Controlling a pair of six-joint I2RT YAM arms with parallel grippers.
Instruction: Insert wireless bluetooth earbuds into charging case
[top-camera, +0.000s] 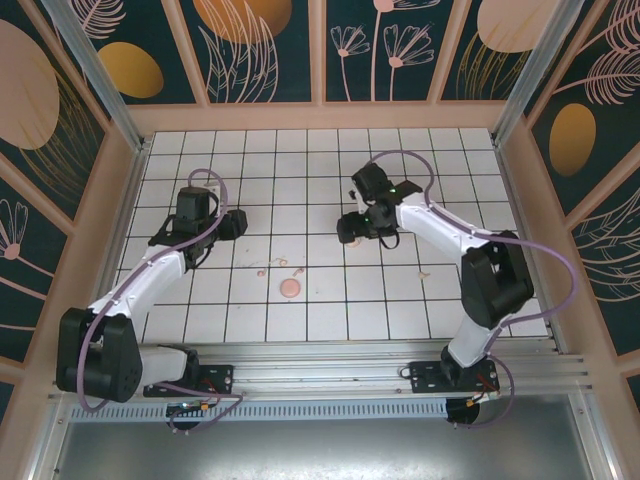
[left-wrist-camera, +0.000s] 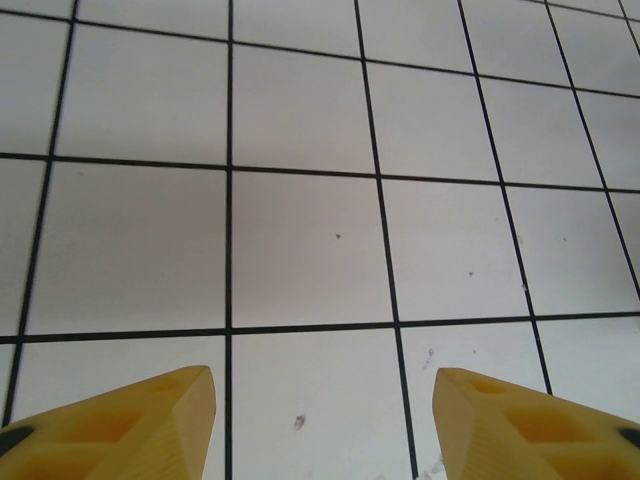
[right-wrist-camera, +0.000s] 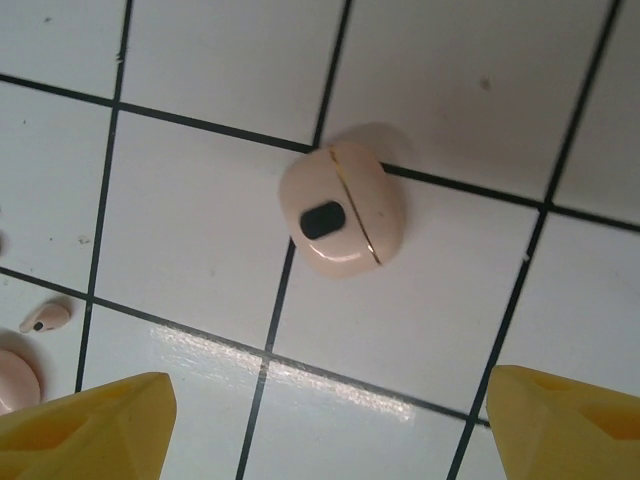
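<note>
We observed the left gripper spread apart over bare tiles, grasping nothing. The earbuds lay loose on the tiles beside the pink disc, outside the charging case. The case appeared shut. The right wrist view resolved its seam and dark oval, ahead of the right gripper, likewise released.

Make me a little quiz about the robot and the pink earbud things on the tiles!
1. True or false: the pink charging case sits on a black grid line.
2. What lies near the case in the right wrist view: A an earbud, B a spoon, C a cup?
3. Fill in: the right gripper has ____ fingers.
Key: 1 true; 2 A; 3 yellow.
</note>
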